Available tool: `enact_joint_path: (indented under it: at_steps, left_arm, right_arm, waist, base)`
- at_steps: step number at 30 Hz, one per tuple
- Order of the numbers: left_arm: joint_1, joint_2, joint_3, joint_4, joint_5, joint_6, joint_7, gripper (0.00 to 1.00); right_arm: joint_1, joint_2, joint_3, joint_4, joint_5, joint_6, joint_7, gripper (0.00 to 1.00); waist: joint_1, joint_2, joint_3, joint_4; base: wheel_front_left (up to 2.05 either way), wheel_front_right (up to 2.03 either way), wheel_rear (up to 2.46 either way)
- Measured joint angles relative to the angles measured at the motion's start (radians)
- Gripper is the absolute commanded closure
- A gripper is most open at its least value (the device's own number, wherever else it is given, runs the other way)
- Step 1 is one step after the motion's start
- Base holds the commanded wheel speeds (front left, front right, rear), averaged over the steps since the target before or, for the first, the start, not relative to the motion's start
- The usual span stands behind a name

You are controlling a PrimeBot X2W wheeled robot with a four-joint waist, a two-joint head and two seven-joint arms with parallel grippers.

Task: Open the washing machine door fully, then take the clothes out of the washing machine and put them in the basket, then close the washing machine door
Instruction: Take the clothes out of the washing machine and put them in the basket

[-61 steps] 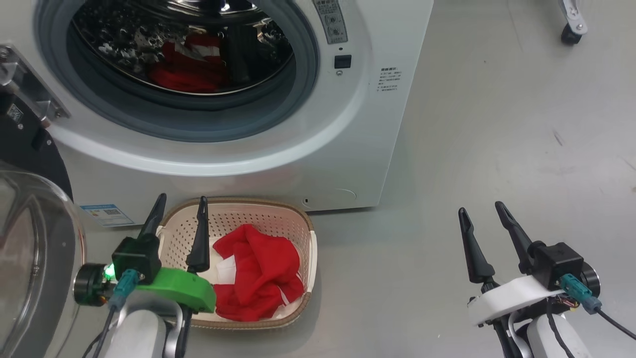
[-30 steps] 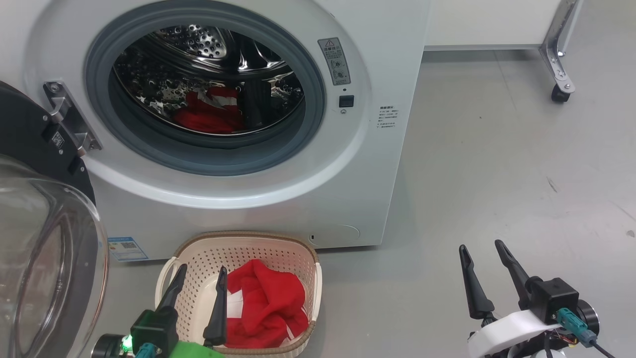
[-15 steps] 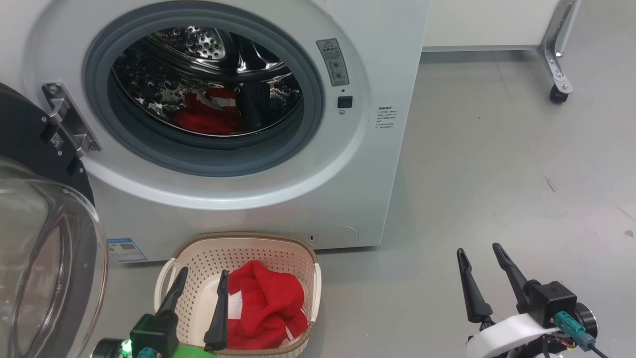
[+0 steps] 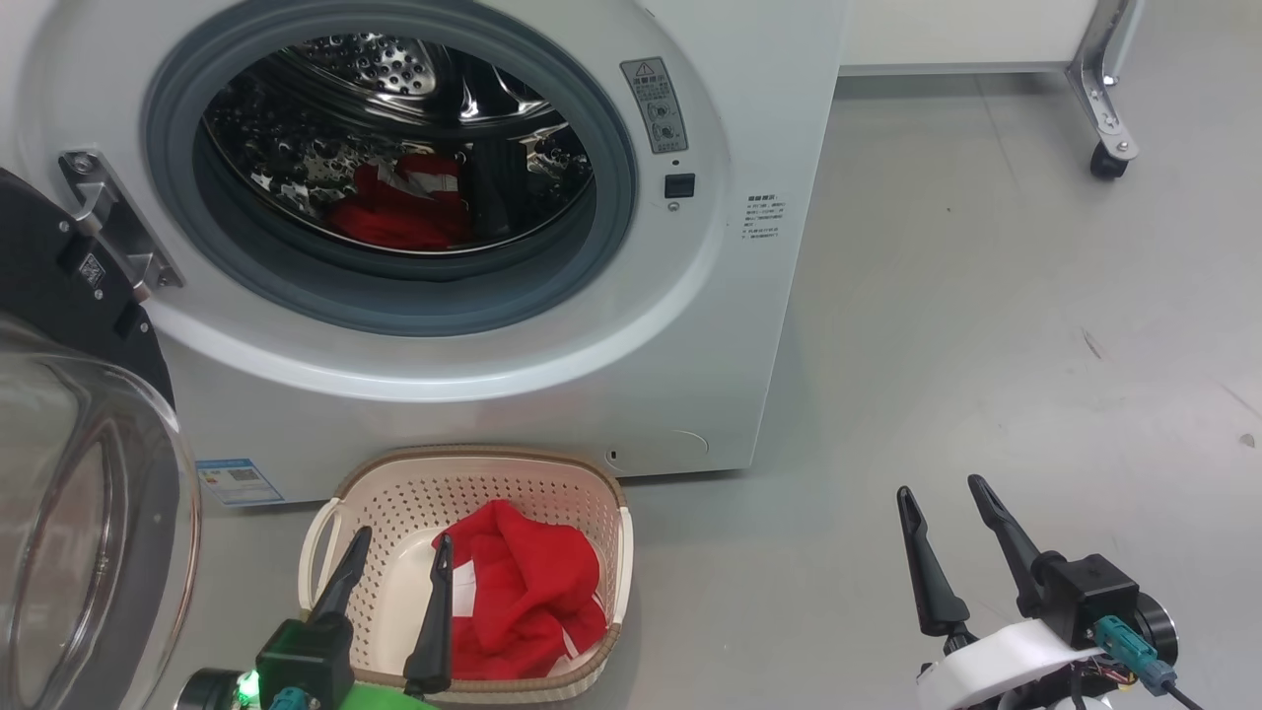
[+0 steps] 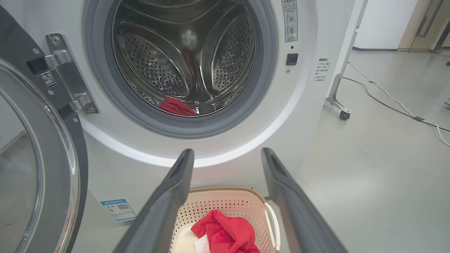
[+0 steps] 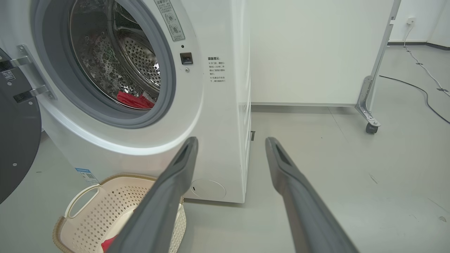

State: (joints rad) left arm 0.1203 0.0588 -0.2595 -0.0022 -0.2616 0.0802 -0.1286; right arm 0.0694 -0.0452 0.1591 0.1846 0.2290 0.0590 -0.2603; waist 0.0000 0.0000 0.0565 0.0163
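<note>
I'm midway through unloading. The door (image 4: 69, 473) hangs wide at my left. Some of the clothes (image 4: 394, 207) lie deep in the drum (image 4: 394, 79), and the rest are in the basket (image 4: 473, 459) at the washer's (image 4: 730, 325) foot. The left gripper (image 4: 404, 536) is over the basket and the right gripper (image 4: 940, 486) over the floor (image 4: 986, 296), both empty with jaws spread. Next I'd reach low through the gasket (image 4: 394, 296) and pinch the cloth.

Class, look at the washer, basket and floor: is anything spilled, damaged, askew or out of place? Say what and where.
Nothing is spilled or damaged. The basket sits upright before the washer, red clothes inside it. Only oddity: more red cloth lies in the drum, door open.
</note>
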Motion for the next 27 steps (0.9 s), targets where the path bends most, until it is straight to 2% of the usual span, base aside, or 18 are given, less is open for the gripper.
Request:
enact_joint_path:
  at_steps: [12, 27]
  left_arm:
    - [-0.029, -0.001, -0.012, 0.004, -0.002, 0.003, 0.041, 0.00]
    - [-0.248, -0.004, 0.025, 0.132, -0.038, -0.003, 0.137, 0.00]
  right_arm:
    - [-0.024, 0.000, 0.022, -0.037, -0.002, 0.001, 0.003, 0.00]
    - [-0.119, -0.001, 0.062, -0.072, -0.003, 0.019, 0.004, 0.00]
  waist:
    - [0.0000, 0.0000, 0.090, -0.018]
    - [0.0000, 0.0000, 0.278, -0.077]
  base:
    - [0.00, 0.00, 0.00]
    - [0.00, 0.00, 0.00]
